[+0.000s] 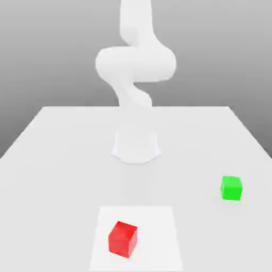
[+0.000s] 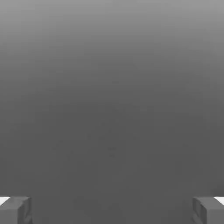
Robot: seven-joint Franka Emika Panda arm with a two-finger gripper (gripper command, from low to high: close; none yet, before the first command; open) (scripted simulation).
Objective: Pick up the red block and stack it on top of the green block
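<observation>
Fingers (image 2: 112, 210) spread wide, gripping nothing. The red block (image 1: 122, 239) sits near on a paler patch (image 1: 159, 223) of the white tabletop (image 1: 64, 149); the green block (image 1: 231, 188) is well apart, toward the exterior view's right. An off-centre close could nudge red askew. Plain grey backdrop beyond the arm (image 1: 135, 58).

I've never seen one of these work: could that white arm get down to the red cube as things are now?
Probably yes. The red cube sits alone on the table, the green cube well aside, and the claw is open with nothing between its fingers.
</observation>
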